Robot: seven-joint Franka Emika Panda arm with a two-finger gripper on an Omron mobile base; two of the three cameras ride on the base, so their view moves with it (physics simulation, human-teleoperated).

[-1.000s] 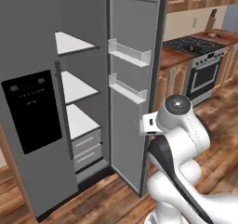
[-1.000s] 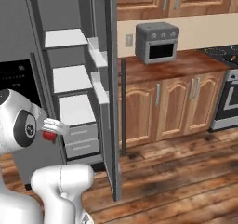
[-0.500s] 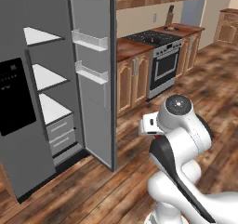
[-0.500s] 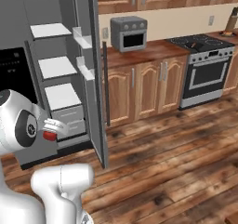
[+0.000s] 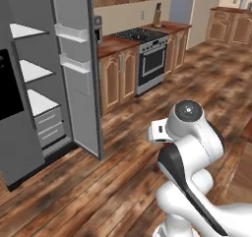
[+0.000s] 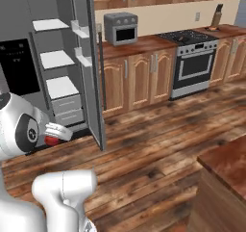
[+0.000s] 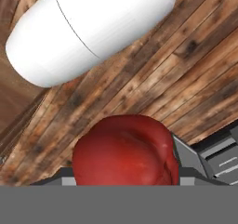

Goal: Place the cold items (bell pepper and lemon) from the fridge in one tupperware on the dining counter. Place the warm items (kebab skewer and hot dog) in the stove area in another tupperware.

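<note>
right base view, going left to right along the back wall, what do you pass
fridge shelves → open fridge door → toaster oven → stove → knife block

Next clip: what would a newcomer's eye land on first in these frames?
The red bell pepper at the bottom of the hand view, held in the gripper over the wooden floor. Then the fridge standing wide open at the left of both base views, its white shelves bare, with the stove further along the counter.
</note>
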